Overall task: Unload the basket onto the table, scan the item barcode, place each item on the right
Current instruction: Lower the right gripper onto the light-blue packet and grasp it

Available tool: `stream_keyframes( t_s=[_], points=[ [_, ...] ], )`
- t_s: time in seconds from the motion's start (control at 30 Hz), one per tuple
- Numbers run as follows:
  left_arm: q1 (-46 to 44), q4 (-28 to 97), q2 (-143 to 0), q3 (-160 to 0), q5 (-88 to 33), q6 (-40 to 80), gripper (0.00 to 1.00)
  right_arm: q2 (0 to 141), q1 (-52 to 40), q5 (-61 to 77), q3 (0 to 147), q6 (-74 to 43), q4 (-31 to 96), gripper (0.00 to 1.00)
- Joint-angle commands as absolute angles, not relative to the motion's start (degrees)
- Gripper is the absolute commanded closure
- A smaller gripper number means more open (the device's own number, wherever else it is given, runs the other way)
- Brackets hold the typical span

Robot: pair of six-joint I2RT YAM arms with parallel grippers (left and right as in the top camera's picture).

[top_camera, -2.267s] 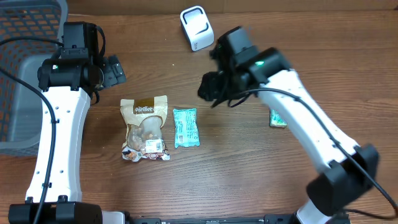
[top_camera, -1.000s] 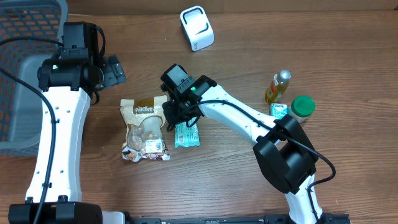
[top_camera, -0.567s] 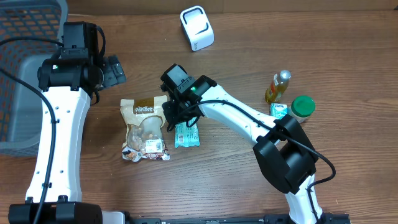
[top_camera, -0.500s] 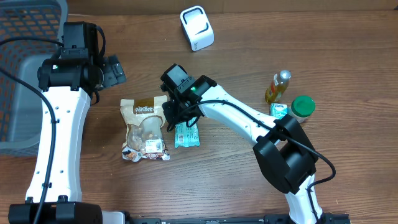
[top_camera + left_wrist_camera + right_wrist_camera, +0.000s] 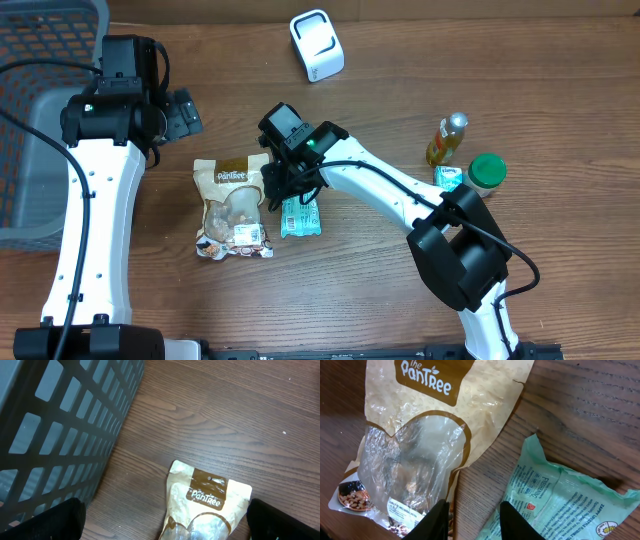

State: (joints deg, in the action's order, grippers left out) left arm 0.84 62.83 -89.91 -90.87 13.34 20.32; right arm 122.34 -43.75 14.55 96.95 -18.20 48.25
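A white barcode scanner stands at the back of the table. A tan Pantree snack bag and a green packet lie side by side mid-table. My right gripper hangs low over the strip of wood between them, open a little. One finger is over the bag's edge and the other over the packet's edge, and nothing is held. My left gripper is wide open above the top of the snack bag.
A dark mesh basket stands at the left edge. At the right are a yellow bottle, a green-lidded jar and a small green carton.
Since the earliest frame my right arm has swung from the right side over to the bag and packet. Over the last second it has stayed there. The left arm has not moved.
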Motion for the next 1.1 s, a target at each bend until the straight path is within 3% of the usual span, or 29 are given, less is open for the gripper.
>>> stream_keyframes(
  t_s=[0.0, 0.3, 0.53, 1.07],
  points=[
    [0.73, 62.78, -89.71, -91.13, 13.89, 18.83, 0.0, 122.91, -43.77, 14.0, 96.75, -18.26, 47.2, 0.78],
    [0.73, 62.78, -89.71, -91.13, 13.89, 18.83, 0.0, 122.93, -43.77, 13.98, 96.75, -18.24, 46.7, 0.8],
    [0.73, 62.78, -89.71, -91.13, 13.89, 18.81, 0.0, 123.46, -43.79, 14.0, 96.71, -18.28, 45.19, 0.95],
    [0.73, 62.78, -89.71, -91.13, 13.89, 18.81, 0.01, 123.9, -43.88, 14.0, 96.71, -18.26, 44.8, 0.96]
  ],
)
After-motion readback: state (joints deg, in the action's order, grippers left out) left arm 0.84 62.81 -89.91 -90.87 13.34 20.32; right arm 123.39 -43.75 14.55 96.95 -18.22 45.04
